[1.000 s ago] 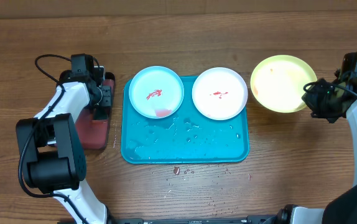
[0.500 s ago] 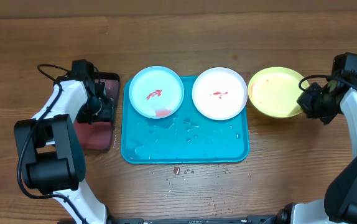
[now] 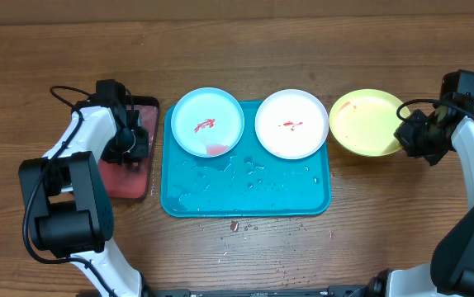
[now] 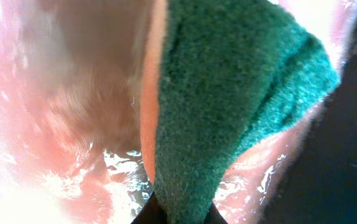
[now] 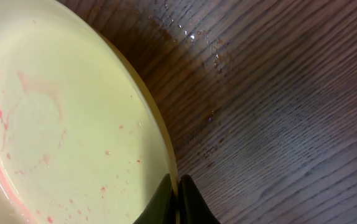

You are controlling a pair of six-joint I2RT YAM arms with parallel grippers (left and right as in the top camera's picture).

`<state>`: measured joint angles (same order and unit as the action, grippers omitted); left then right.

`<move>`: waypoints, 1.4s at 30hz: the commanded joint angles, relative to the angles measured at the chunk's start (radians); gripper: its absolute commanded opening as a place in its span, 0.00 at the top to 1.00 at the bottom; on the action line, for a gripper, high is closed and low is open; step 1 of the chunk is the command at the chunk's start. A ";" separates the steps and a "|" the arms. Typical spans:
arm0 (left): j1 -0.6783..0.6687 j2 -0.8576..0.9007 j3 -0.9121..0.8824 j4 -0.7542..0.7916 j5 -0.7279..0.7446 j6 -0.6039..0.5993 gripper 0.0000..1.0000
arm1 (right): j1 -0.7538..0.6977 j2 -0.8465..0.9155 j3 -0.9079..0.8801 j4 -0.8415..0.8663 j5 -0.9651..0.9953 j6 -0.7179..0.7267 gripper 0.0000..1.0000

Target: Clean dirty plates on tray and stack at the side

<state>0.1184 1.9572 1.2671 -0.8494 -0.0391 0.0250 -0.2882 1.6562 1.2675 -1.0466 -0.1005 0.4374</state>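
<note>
**Plates on and beside the tray; both end effectors clamped**

The turquoise tray (image 3: pixel 245 194) is centred on the counter (image 3: pixel 303 49) and is wet with droplets. The light blue plate (image 3: pixel 207 122) is seated at its 11 o'clock and the white plate (image 3: pixel 291 124) at 1 o'clock, both smeared red. The yellow-green plate (image 3: pixel 367 122) is off the tray, just beside it at 2 o'clock. Its rim is clamped between 3 and 4 o'clock by the right end effector (image 3: pixel 407 134). At the tray's 9 o'clock, the left end effector (image 3: pixel 134 142) is closed on a green sponge (image 4: pixel 228 93) over the black-rimmed tray (image 3: pixel 130 186) of pinkish liquid.
</note>
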 commanded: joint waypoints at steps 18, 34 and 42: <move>-0.001 -0.127 0.008 -0.013 0.036 -0.066 0.38 | -0.011 -0.002 -0.063 0.043 0.122 -0.040 0.95; -0.001 -0.127 0.008 0.035 0.029 -0.024 0.35 | -0.010 -0.002 -0.161 0.219 0.111 -0.046 0.52; -0.001 -0.128 0.021 0.034 0.029 -0.002 0.35 | 0.009 -0.003 -0.105 0.196 -0.153 -0.232 0.36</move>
<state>0.1184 1.8519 1.2671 -0.8158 -0.0193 -0.0044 -0.2932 1.6562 1.1107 -0.8371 -0.1364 0.2951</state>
